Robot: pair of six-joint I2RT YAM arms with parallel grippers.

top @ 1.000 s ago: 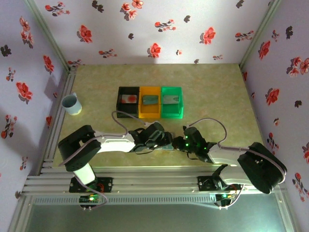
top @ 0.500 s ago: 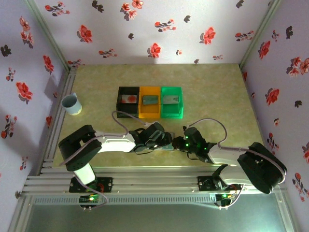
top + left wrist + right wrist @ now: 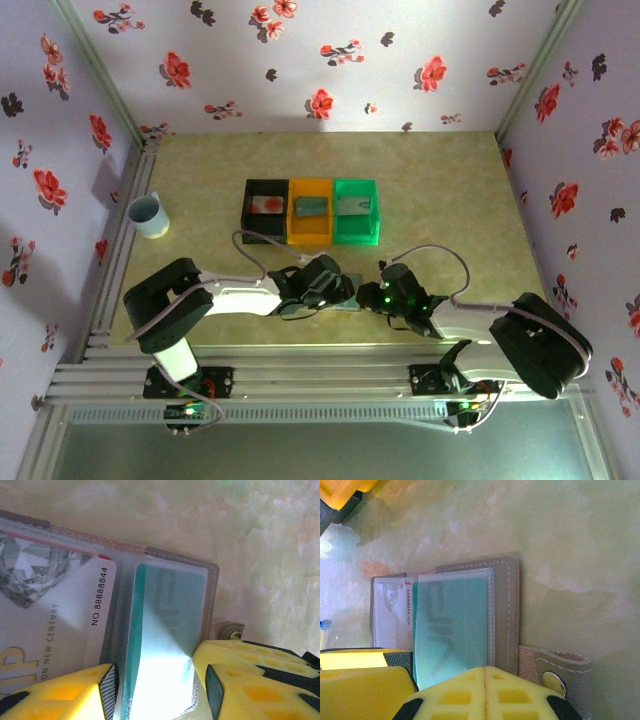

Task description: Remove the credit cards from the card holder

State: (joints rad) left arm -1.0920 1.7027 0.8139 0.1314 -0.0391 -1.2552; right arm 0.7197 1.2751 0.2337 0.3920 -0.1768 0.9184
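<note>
The card holder (image 3: 213, 582) lies open on the table between my two grippers, its leather edge (image 3: 503, 605) stitched. A teal credit card (image 3: 172, 605) sits in its clear sleeve, and a white numbered card (image 3: 55, 615) lies beside it. My left gripper (image 3: 161, 692) is open, one finger on each side of the teal card (image 3: 451, 625), which bows up with glare. My right gripper (image 3: 485, 672) is shut, its tips pressing down on the holder's edge near the snap tab (image 3: 560, 672). Both grippers meet near the table's front, left gripper (image 3: 338, 288) and right gripper (image 3: 376, 294).
Behind the grippers stand a black bin (image 3: 250, 225), an orange bin (image 3: 310, 232) and a green bin (image 3: 357, 233), each with one card inside. A pale blue cup (image 3: 148, 216) stands at the left edge. Flowered walls close in three sides.
My left gripper's fingers have come closer together around the teal card. The right gripper has stayed shut on the holder, and both arms have barely moved.
</note>
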